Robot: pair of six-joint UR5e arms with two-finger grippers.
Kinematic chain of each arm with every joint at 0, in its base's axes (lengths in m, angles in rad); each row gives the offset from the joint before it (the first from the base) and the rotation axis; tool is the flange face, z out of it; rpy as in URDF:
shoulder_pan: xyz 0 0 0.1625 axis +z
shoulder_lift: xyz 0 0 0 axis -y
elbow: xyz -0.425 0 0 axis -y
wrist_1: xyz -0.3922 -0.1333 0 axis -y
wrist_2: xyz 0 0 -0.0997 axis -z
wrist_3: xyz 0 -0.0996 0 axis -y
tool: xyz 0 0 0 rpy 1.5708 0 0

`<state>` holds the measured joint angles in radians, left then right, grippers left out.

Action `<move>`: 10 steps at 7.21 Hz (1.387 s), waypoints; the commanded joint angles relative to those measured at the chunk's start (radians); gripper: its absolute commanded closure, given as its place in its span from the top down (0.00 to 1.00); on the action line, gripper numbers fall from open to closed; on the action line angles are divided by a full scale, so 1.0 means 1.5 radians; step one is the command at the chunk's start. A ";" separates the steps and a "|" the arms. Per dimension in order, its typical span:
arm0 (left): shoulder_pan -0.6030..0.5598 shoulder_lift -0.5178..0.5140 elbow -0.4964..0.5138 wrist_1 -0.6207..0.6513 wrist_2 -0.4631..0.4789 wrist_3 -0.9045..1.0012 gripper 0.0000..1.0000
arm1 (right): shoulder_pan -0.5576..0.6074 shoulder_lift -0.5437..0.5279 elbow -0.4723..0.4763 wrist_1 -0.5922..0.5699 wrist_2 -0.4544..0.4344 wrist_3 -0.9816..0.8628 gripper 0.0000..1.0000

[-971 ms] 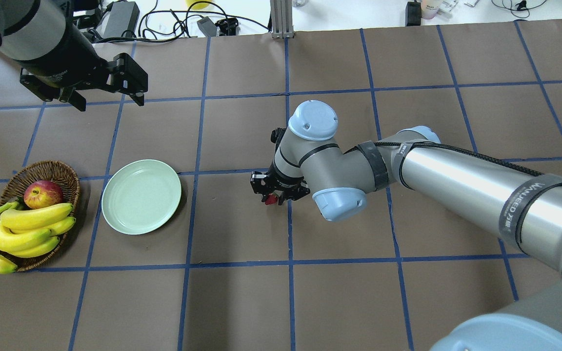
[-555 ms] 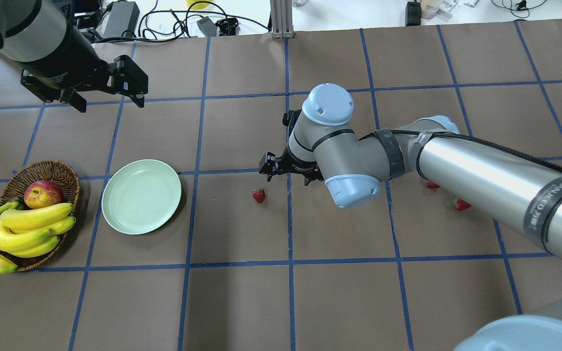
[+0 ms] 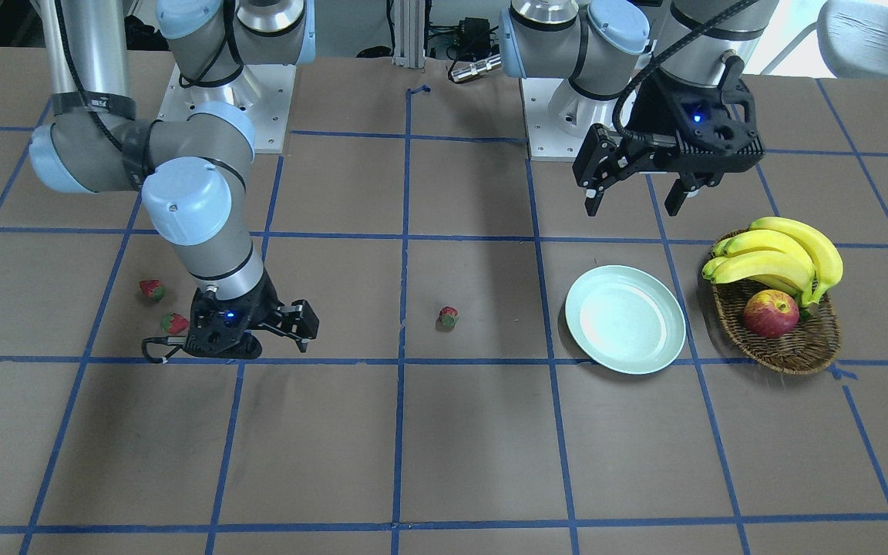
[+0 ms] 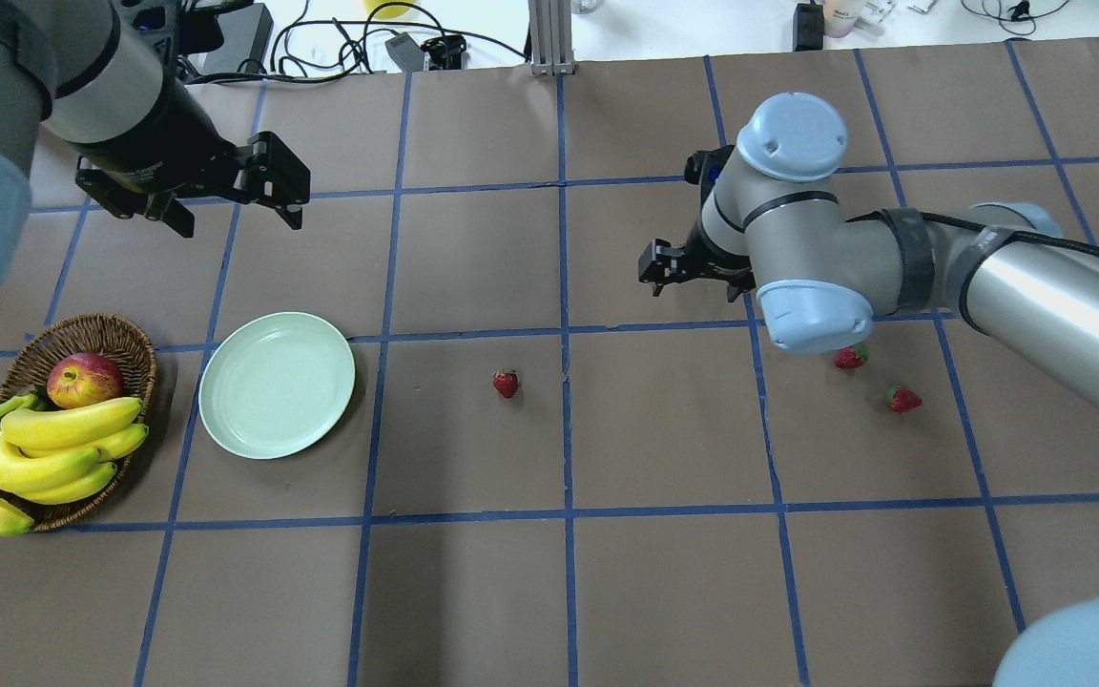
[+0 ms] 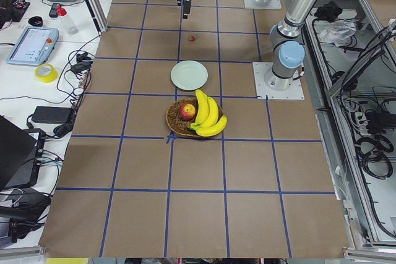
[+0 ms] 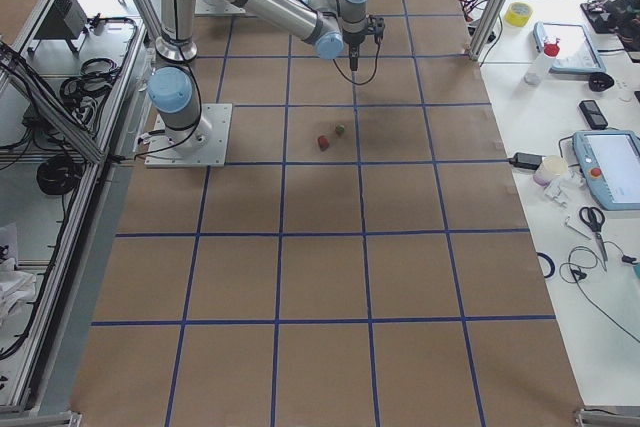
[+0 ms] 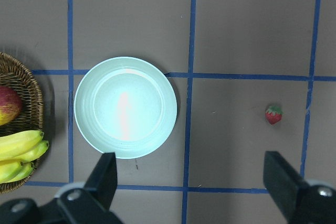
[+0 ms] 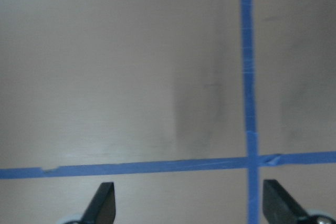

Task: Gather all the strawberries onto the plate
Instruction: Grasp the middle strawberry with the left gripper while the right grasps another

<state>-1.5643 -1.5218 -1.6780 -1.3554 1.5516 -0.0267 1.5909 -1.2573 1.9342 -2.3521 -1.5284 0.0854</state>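
Note:
Three strawberries lie on the brown table. One strawberry (image 4: 506, 384) (image 3: 449, 317) (image 7: 273, 114) is alone in the middle, well right of the plate. The other two strawberries (image 4: 851, 358) (image 4: 902, 399) lie close together under my right arm. The pale mint-green plate (image 4: 277, 385) (image 3: 625, 319) (image 7: 125, 107) is empty. My left gripper (image 4: 237, 208) (image 3: 633, 204) is open and empty, hovering beyond the plate. My right gripper (image 4: 693, 286) (image 3: 240, 347) (image 8: 189, 208) is open and empty, above bare table beyond the two strawberries.
A brown wicker basket (image 4: 134, 336) with an apple (image 4: 84, 379) and bananas (image 4: 53, 448) stands left of the plate. Blue tape lines cross the table. Cables and power bricks (image 4: 235, 38) lie along the far edge.
My right gripper was around the middle strawberry, let it go on the table, then rose and swung right and farther away. My left gripper has shifted slightly right.

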 commanded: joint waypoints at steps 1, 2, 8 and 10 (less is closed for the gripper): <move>-0.057 -0.062 -0.018 0.091 -0.023 -0.036 1.00 | -0.108 -0.003 0.029 0.018 -0.048 -0.148 1.00; -0.083 -0.094 -0.036 0.108 -0.021 -0.074 1.00 | -0.148 -0.003 0.038 0.029 -0.048 -0.204 1.00; -0.203 -0.277 -0.139 0.410 0.027 -0.254 0.98 | -0.158 0.002 0.093 0.016 -0.045 -0.220 0.18; -0.210 -0.276 -0.184 0.415 0.035 -0.253 0.98 | -0.156 -0.005 0.090 0.012 -0.047 -0.208 0.03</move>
<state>-1.8683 -1.9332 -1.9137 -0.7416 1.5902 -0.4028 1.3551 -1.2592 2.0727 -2.3315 -1.5973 -0.2385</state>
